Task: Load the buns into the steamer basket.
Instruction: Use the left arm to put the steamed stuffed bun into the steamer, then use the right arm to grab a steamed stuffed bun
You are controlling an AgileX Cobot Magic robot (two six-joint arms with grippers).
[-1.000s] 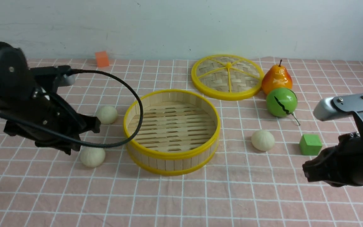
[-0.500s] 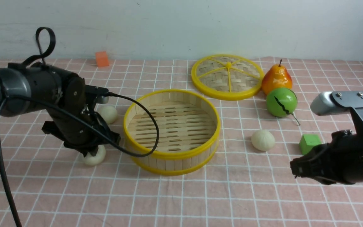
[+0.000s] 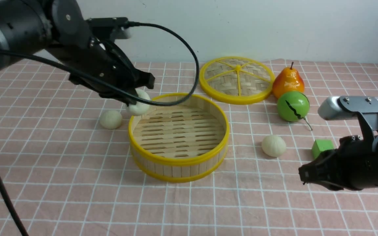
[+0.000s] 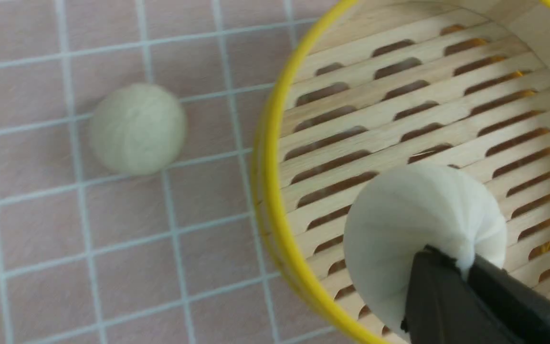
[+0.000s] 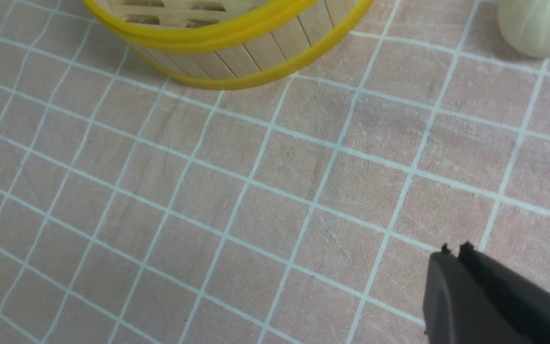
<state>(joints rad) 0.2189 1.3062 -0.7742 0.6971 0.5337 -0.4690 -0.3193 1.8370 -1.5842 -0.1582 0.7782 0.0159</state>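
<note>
At the lower right of the front view, the right gripper (image 3: 302, 175) hangs low over the pink checked cloth (image 3: 77, 196). Its jaws are pressed together with nothing between them. The basket (image 3: 179, 161) sits mid-frame on the cloth. To its right lies the right bun (image 3: 273, 145), between the basket and a green cube (image 3: 322, 148) and touching neither. Left of the basket the left bun (image 3: 110, 119) rests on the cloth, near the rim but apart from it. From the upper left the left gripper (image 3: 133, 100) reaches in, clamped tight on the held bun (image 3: 138, 104) by a pinch of its pleated skin. This bun hangs in the air just inside the basket's far left rim. Further back at the right stand a green ball (image 3: 293, 106) and a pear (image 3: 288, 82), with the lid (image 3: 237, 79) lying flat beside the pear.
</note>
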